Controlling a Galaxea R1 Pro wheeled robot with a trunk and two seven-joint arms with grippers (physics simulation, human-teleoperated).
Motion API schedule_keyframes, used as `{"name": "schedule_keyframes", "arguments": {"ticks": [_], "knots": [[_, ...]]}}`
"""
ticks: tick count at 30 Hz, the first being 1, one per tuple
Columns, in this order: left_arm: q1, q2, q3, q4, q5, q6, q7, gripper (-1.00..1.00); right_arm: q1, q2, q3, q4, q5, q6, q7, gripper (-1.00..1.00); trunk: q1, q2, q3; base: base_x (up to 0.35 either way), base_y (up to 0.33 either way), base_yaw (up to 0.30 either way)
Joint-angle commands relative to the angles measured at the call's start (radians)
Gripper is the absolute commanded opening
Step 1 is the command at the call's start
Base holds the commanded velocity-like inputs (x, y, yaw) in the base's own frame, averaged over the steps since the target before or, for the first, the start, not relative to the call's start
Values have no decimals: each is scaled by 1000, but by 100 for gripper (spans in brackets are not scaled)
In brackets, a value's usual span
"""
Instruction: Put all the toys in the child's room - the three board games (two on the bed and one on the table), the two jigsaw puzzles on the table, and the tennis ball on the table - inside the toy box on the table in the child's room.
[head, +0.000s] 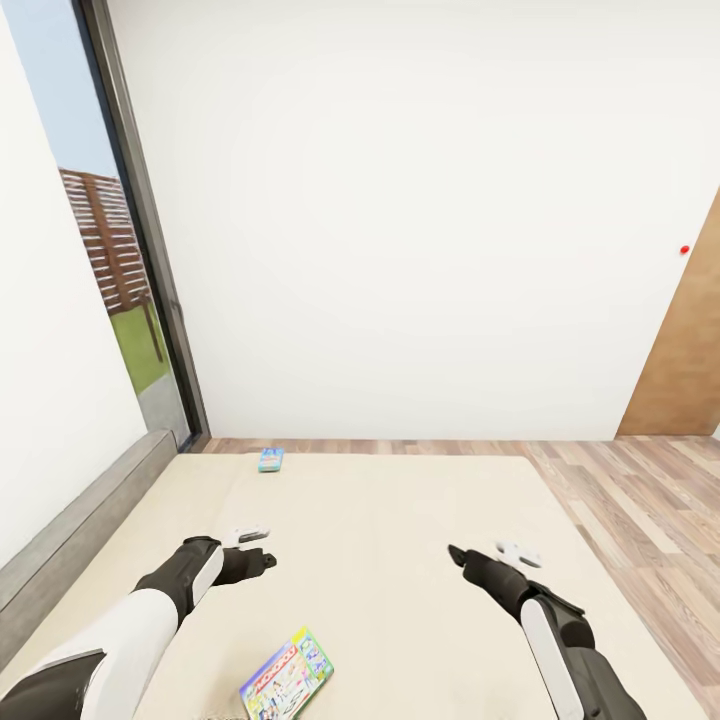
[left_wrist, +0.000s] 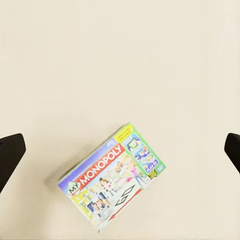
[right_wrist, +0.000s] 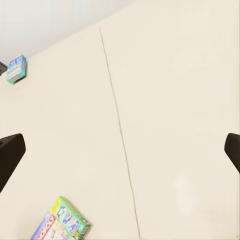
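Monopoly box (left_wrist: 111, 179) flat on bed (head: 400, 520), stiff, light; grip across short edges; left tool (left_wrist: 120, 150) and right tool (right_wrist: 120, 152) both spread, empty.

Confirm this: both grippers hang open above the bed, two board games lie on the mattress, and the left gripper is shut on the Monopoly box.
Wrong on the last point. The left wrist view shows the left gripper open above the Monopoly box, which lies untouched on the bed.

White wall (head: 400, 200), wood floor (head: 640, 490), window (head: 90, 230)
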Motion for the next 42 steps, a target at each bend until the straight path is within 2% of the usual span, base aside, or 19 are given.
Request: {"name": "schedule_keyframes", "arguments": {"ticks": [1,8,9,13,17,20,25,30,35,38,39,42], "knots": [[-1,0,7,-2,-7,5,-6,100,-1,1,-2,-1,-8,-1,-9,100,1,-2,-3,0,0,0],[-1,-2,11,-2,-6,4,0,100,-1,-7,-2,-2,-6,-11,-48,100,1,-2,-15,0,0,0],[-2,-5,11,-2,-7,6,1,100,-2,-8,-1,-3,-6,-11,-491,100,1,-2,-16,0,0,0],[-15,-15,11,-8,-6,38,20,100,-1,-5,-1,-6,-5,-8,-492,100,1,-2,-23,0,0,0],[-42,-20,10,-34,-5,101,80,100,-1,-6,0,-18,-4,3,-493,100,1,-2,-29,0,0,0],[-64,-26,11,-74,-4,141,127,100,-1,-7,9,-53,-4,56,-492,100,1,-2,-34,0,0,0],[-105,-35,11,-95,-3,187,162,100,0,-11,19,-147,-11,140,-492,100,1,-2,-43,0,0,0],[-142,-42,11,-100,-3,202,171,100,1,-12,21,-192,-14,193,-492,100,1,-2,-51,0,0,0],[-174,-47,11,-101,-4,206,184,100,1,-13,22,-201,-15,213,-492,100,1,-2,-59,0,0,0],[-187,-48,12,-101,-3,207,199,100,1,-13,22,-204,-15,223,-492,100,1,-2,-64,0,0,0],[-197,-49,12,-101,-2,209,225,100,1,-14,22,-202,-17,239,-492,100,1,-2,-66,0,0,0],[-199,-52,12,-101,-2,210,234,100,1,-14,22,-204,-17,243,-491,100,1,-2,-71,0,0,0]]}}
